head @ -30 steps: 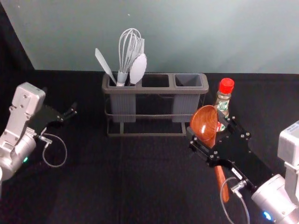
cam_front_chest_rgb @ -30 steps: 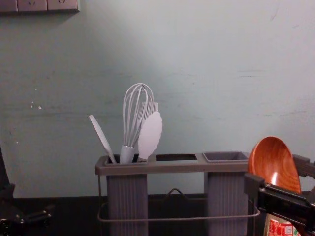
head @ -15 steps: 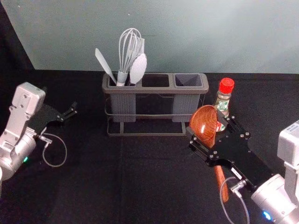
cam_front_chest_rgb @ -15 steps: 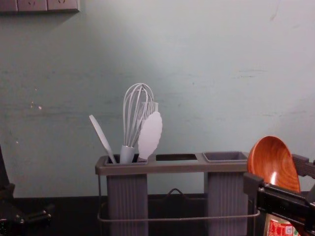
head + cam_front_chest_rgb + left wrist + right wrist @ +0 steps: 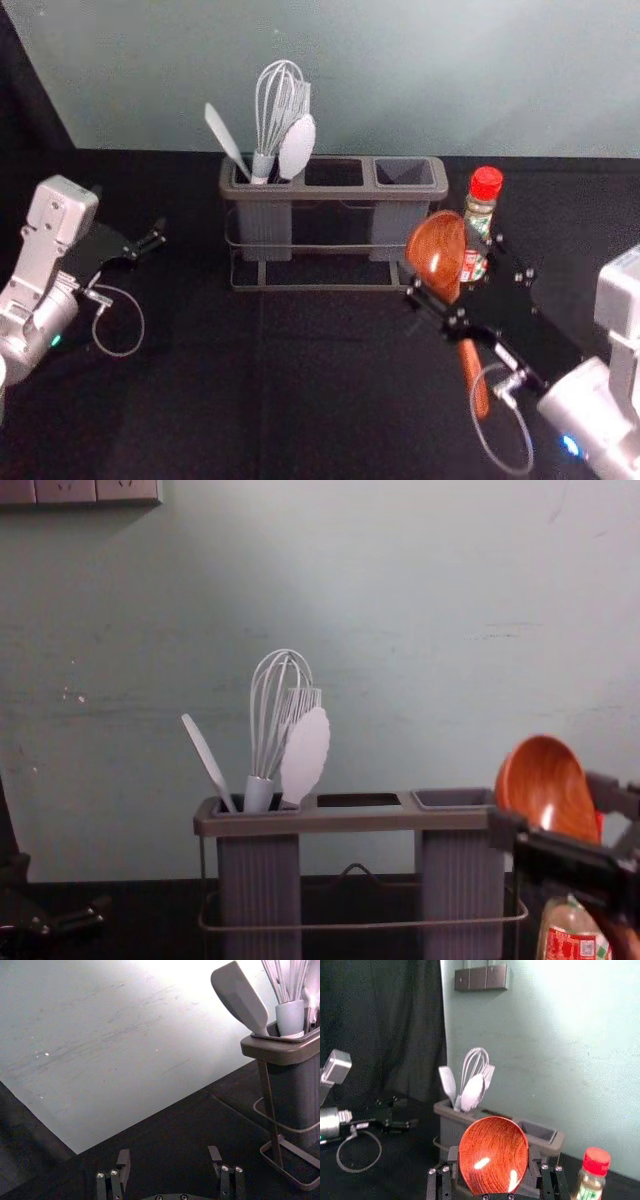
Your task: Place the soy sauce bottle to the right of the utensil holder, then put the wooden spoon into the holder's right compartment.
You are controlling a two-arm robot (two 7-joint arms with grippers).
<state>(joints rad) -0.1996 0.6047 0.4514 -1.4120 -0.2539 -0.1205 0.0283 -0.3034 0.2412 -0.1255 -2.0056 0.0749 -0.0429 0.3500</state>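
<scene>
My right gripper (image 5: 441,266) is shut on the wooden spoon (image 5: 474,380) near its bowl, the handle pointing down, in front of and right of the utensil holder (image 5: 340,174). In the right wrist view the spoon's bowl (image 5: 493,1155) stands between the fingers of the right gripper (image 5: 493,1164). The soy sauce bottle (image 5: 480,215), red-capped, stands upright right of the holder, partly behind the gripper. The holder's right compartment (image 5: 455,799) has nothing sticking out of it. My left gripper (image 5: 152,237) is parked at the left; in the left wrist view the left gripper (image 5: 169,1157) is open.
A whisk (image 5: 273,110), a white spatula (image 5: 226,137) and a white spoon-shaped utensil (image 5: 297,147) stand in the holder's left compartment. Behind the black-covered table (image 5: 250,400) rises a pale wall, with switch plates (image 5: 80,490) high up at its left.
The right gripper has lifted the spoon a little; in the chest view both shift up and slightly left, baring more of the bottle's label. The left arm has stayed put.
</scene>
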